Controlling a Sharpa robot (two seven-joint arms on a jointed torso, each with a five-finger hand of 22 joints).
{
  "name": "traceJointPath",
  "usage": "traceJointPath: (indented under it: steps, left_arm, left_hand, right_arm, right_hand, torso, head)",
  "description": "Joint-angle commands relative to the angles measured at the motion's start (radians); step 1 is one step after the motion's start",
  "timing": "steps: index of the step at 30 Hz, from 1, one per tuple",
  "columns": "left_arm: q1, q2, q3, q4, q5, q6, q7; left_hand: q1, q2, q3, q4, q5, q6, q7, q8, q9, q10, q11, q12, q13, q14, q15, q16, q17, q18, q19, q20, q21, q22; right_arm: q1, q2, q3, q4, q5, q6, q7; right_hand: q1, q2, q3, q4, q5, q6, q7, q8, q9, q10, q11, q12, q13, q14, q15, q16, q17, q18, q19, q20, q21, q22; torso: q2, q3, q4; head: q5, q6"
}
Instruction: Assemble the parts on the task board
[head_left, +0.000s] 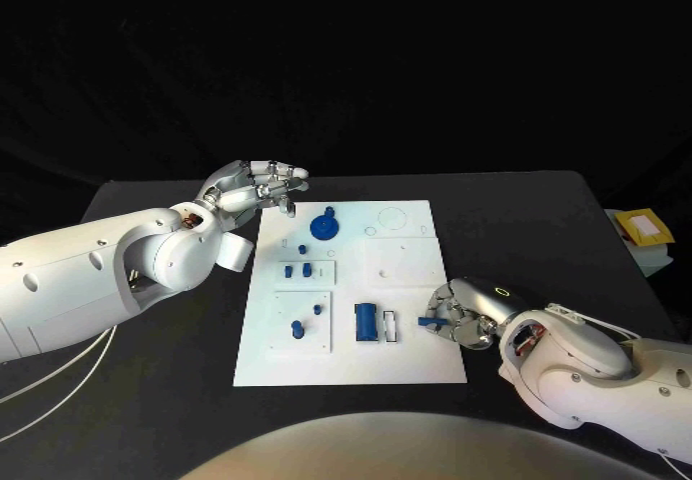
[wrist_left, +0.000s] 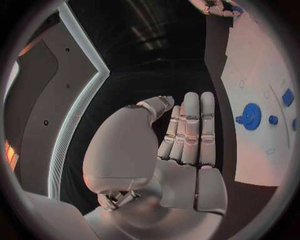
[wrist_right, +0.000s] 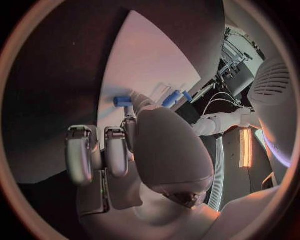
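Pinching a small blue part (head_left: 430, 321) in my right hand (head_left: 469, 312) at lower right of the task board (head_left: 418, 365), left hand (head_left: 257, 187) hovering upper left, fingers (wrist_left: 190, 125) straight, holding nothing, above the desk (head_left: 144, 400).

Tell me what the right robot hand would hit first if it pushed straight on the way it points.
The right robot hand, pinching a small blue part, points mostly down at the white task board, just right of the blue rectangular block; height is unclear.
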Motion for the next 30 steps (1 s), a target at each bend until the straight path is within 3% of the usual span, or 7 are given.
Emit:
traceJointPath:
  steps: [1,5,7,12,19,25,30]
  left_arm:
    - [0.001,0.003,0.001,0.002,-0.003,0.016,0.003]
    - [0.001,0.004,0.001,0.002,-0.004,0.016,0.002]
    - [0.001,0.004,0.001,0.002,-0.004,0.015,0.002]
    - [0.001,0.003,0.001,0.003,-0.004,0.015,0.001]
    - [0.001,0.004,0.001,0.004,-0.004,0.015,0.001]
    - [0.001,0.006,0.001,0.006,-0.004,0.016,0.001]
    - [0.001,0.006,0.001,0.007,-0.004,0.017,0.000]
  left_hand:
    - [-0.007,0.005,-0.003,-0.003,0.007,-0.007,0.020,-0.001,-0.001,-0.006,-0.001,0.004,-0.001,-0.008,-0.001,0.002,-0.001,0.006,-0.002,0.003,-0.007,-0.001]
    - [-0.006,0.006,-0.002,-0.003,0.007,-0.007,0.021,-0.001,-0.001,-0.006,-0.001,0.004,-0.001,-0.008,-0.001,0.002,-0.001,0.007,-0.001,0.003,-0.007,-0.001]
    - [-0.006,0.006,-0.002,-0.003,0.007,-0.007,0.021,-0.001,-0.001,-0.006,-0.001,0.004,-0.001,-0.008,-0.001,0.002,-0.001,0.007,-0.001,0.003,-0.007,-0.001]
    - [-0.006,0.006,-0.002,-0.004,0.007,-0.007,0.021,-0.001,-0.001,-0.006,-0.001,0.004,-0.001,-0.008,-0.001,0.002,-0.001,0.007,-0.001,0.003,-0.007,-0.001]
    - [-0.006,0.006,-0.002,-0.004,0.007,-0.007,0.021,-0.001,-0.001,-0.006,-0.001,0.004,-0.001,-0.008,-0.001,0.002,-0.001,0.007,-0.001,0.003,-0.007,-0.001]
    - [-0.006,0.006,-0.002,-0.004,0.007,-0.007,0.021,-0.001,-0.001,-0.006,-0.001,0.004,-0.001,-0.008,-0.001,0.002,-0.001,0.007,-0.001,0.003,-0.007,-0.001]
    - [-0.006,0.006,-0.002,-0.004,0.007,-0.007,0.021,-0.001,-0.001,-0.006,-0.001,0.004,-0.001,-0.008,-0.001,0.002,-0.001,0.007,-0.001,0.003,-0.007,-0.001]
  right_arm:
    - [0.008,-0.001,-0.001,0.008,0.060,-0.023,0.018]
    - [0.016,0.003,-0.001,0.013,0.080,-0.026,0.025]
    - [0.019,0.006,-0.001,0.014,0.092,-0.026,0.027]
    - [0.022,0.017,-0.001,0.016,0.105,-0.033,0.027]
    - [0.025,0.046,-0.001,0.016,0.126,-0.049,0.024]
    - [0.027,0.074,0.000,0.003,0.159,-0.014,-0.001]
    - [0.027,0.098,0.000,-0.008,0.170,0.010,-0.021]
  right_hand:
    - [-0.112,-0.046,0.290,-0.055,-0.003,0.013,-0.003,0.038,0.051,0.030,-0.013,0.005,-0.066,0.084,0.003,0.004,0.160,-0.006,0.074,-0.002,0.004,0.241]
    - [-0.140,-0.042,0.344,-0.086,-0.004,0.012,-0.003,0.043,0.058,0.034,-0.013,0.011,-0.060,0.084,0.003,0.004,0.162,-0.006,0.074,-0.001,0.005,0.241]
    - [-0.172,-0.044,0.404,-0.123,-0.017,0.011,-0.002,0.045,0.064,0.035,-0.012,0.010,-0.058,0.085,0.004,0.005,0.164,-0.006,0.074,0.000,0.005,0.241]
    - [-0.201,-0.054,0.422,-0.139,-0.021,0.011,-0.001,0.047,0.069,0.037,-0.011,0.012,-0.055,0.085,0.004,0.005,0.165,-0.006,0.075,0.000,0.007,0.242]
    - [-0.274,-0.084,0.395,-0.137,-0.032,0.011,-0.007,0.056,0.080,0.040,-0.014,0.014,-0.051,0.085,0.002,0.006,0.166,-0.006,0.075,-0.001,0.007,0.242]
    - [-0.317,-0.095,0.359,-0.122,-0.012,0.015,-0.011,0.059,0.084,0.044,-0.017,0.022,-0.043,0.086,-0.001,0.006,0.167,-0.006,0.075,-0.003,0.007,0.242]
    - [-0.348,-0.102,0.326,-0.104,-0.001,0.019,-0.012,0.058,0.085,0.046,-0.018,0.026,-0.039,0.086,-0.002,0.007,0.169,-0.007,0.076,-0.005,0.009,0.242]
  torso:
    - [0.000,-0.0009,0.0014]
    - [0.000,-0.0009,0.0019]
    - [0.000,-0.0010,0.0012]
    - [0.001,-0.0006,-0.0001]
    - [0.001,-0.0005,-0.0008]
    - [0.000,-0.0007,0.0010]
    - [0.001,0.0003,-0.0018]
  head:
    - [-0.001,0.000]
    - [0.000,0.001]
    - [0.002,0.000]
    - [0.005,0.000]
    - [0.006,0.000]
    - [0.004,0.000]
    - [0.006,0.000]
